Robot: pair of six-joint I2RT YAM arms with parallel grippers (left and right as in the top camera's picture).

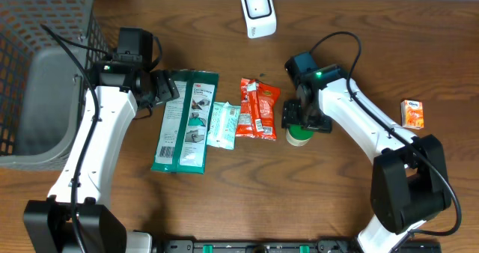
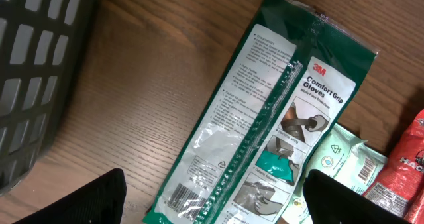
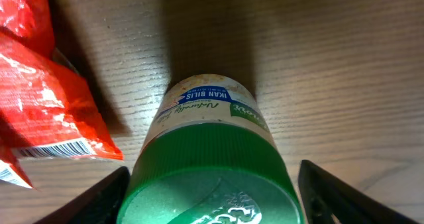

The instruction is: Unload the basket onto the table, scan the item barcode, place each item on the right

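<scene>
A small jar with a green lid (image 3: 209,184) and a blue-and-white label stands upright on the wooden table (image 1: 299,136). My right gripper (image 3: 212,207) hangs over it, open, its fingers (image 3: 89,201) either side of the lid, with a slim gap on the right. The white scanner (image 1: 258,11) stands at the back edge. Over the green 3M gloves pack (image 2: 265,124), my left gripper (image 2: 212,201) is open and holds nothing. The pack's barcode (image 2: 189,194) faces up between the fingers.
A pale wipes pack (image 1: 222,124) and a red snack pack (image 1: 258,108) lie between the gloves pack (image 1: 185,122) and the jar. A small orange box (image 1: 412,113) sits at the right. A grey mesh basket (image 1: 45,73) fills the left end.
</scene>
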